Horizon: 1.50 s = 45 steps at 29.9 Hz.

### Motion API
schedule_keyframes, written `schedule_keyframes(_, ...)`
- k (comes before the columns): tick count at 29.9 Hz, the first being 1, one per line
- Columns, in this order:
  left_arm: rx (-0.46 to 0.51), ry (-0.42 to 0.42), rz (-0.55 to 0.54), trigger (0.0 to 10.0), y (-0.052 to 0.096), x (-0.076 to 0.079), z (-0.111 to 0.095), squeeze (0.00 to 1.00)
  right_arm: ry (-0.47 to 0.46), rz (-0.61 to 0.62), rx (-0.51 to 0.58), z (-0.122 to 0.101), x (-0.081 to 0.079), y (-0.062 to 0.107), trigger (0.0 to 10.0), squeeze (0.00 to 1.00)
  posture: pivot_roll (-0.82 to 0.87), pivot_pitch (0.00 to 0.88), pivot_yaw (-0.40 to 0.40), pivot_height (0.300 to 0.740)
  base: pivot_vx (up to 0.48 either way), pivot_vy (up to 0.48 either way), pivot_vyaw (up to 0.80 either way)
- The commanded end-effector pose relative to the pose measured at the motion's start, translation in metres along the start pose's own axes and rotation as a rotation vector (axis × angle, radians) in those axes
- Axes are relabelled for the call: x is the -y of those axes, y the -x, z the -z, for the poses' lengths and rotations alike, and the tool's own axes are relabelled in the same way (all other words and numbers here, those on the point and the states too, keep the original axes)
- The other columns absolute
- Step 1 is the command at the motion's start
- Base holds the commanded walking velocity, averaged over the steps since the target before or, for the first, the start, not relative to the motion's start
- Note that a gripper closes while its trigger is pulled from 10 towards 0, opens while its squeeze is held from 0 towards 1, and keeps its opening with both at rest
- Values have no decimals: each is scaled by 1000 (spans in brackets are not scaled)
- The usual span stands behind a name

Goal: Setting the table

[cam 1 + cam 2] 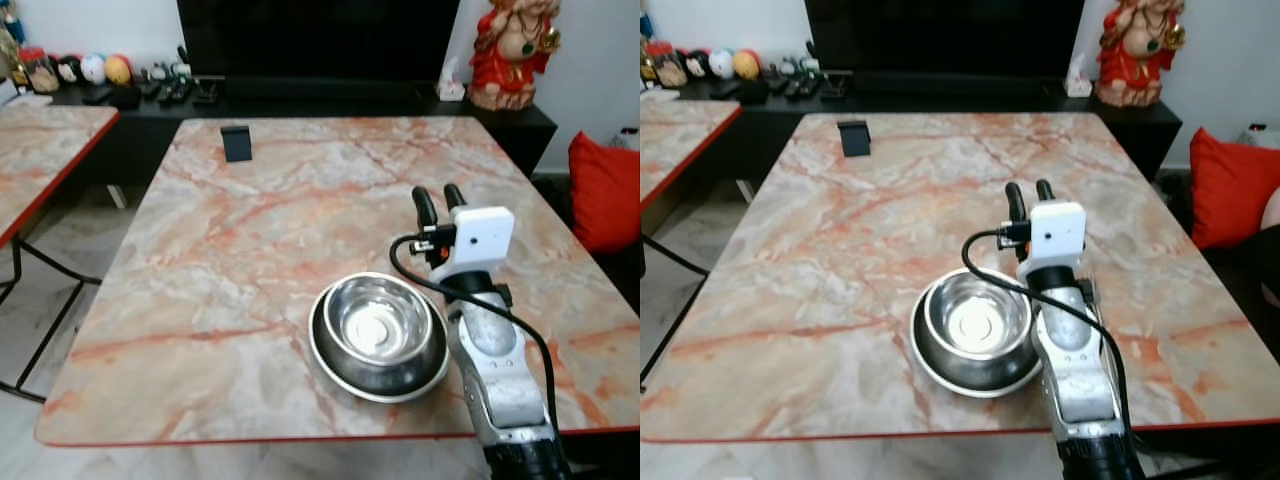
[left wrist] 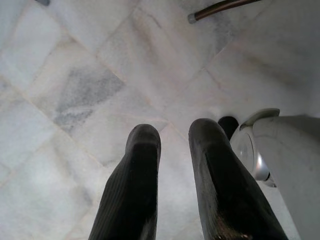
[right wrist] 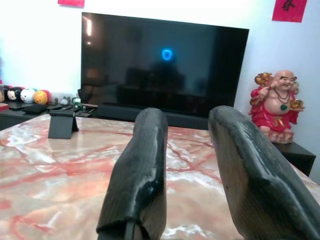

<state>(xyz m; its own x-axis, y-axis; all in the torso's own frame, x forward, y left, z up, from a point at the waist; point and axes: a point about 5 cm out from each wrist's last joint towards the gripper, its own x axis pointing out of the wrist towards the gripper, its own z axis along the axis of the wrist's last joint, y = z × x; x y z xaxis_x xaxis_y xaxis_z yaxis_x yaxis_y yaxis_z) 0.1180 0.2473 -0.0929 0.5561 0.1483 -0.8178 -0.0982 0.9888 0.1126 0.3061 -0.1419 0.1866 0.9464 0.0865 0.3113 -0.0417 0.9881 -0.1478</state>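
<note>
Two steel bowls, one nested inside the other, sit near the front edge of the marble table. My right gripper hovers just to the right of and beyond the bowls, fingers pointing toward the far side, open with nothing between them. The left gripper hangs over the tiled floor, open and empty.
A small black stand rests near the table's far left edge. Beyond the table are a black TV console with a screen, toys and a red figurine. A second marble table stands left; a red cushion lies right.
</note>
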Motion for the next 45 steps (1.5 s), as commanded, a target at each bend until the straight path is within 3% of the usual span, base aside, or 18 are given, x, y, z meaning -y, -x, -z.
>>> schedule_keyframes(1,-10,13,1,10000,1,-1,2,0,5,12,0,0,3,0,10000,0,-84,0,8,707,0,349,0)
schedule_keyframes(20,-12,13,4,10000,2,-4,4,0,39,-30,81,-18,-5,-8,10000,0,-87,0,7,707,0,347,0)
schedule_keyframes(45,0,8,10,10000,1,-3,1,0,61,-88,65,-13,-14,-4,10000,0,-82,0,11,707,0,350,0)
